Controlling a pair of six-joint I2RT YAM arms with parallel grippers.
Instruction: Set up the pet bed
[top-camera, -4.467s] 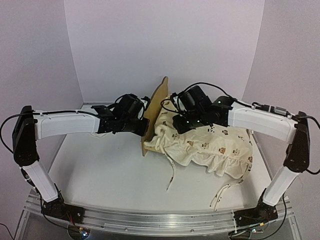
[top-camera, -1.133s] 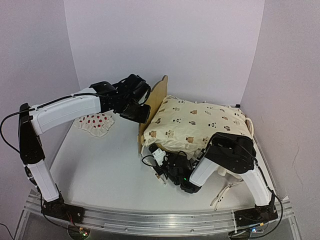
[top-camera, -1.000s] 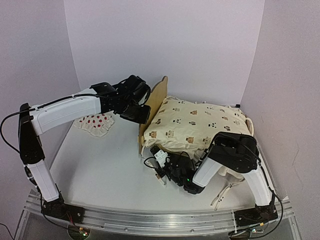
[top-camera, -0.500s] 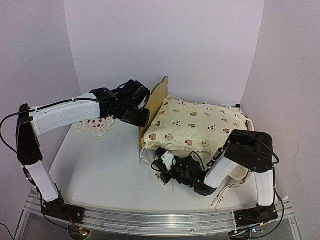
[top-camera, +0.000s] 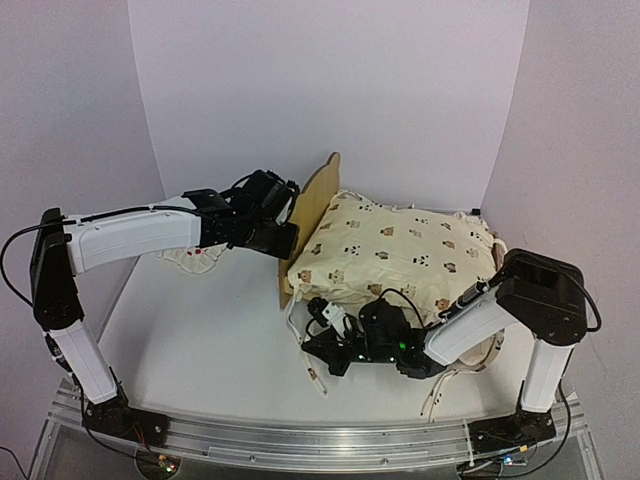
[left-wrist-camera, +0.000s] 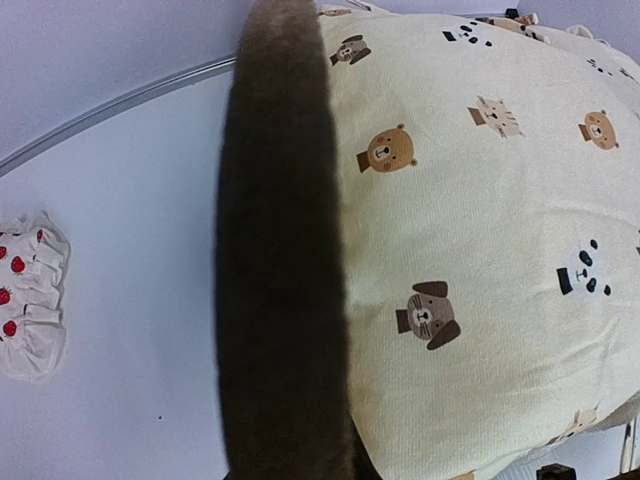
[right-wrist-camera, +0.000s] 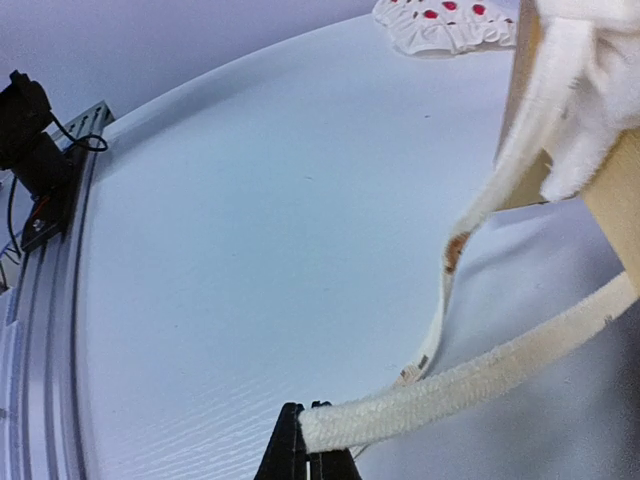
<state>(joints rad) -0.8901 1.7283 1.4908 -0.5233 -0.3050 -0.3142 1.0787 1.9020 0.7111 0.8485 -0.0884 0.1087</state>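
The pet bed stands at mid table, its plywood headboard upright on the left end. A cream animal-print cover lies over the rest of it. My left gripper is shut on the headboard, whose edge fills the left wrist view as a dark blurred band; my fingers are hidden there. My right gripper lies low at the bed's front left corner. In the right wrist view it is shut on a thick cream tie strap of the cover. The wooden frame shows at the right.
A small white strawberry pillow lies on the table left of the bed, behind my left arm, and shows again in the left wrist view. Thin loose ties trail off the cover near the front right. White walls enclose the table.
My right arm's elbow has swung out to the right and the gripper has drawn the strap forward along the table. My left arm has stayed at about the same height, still holding the headboard.
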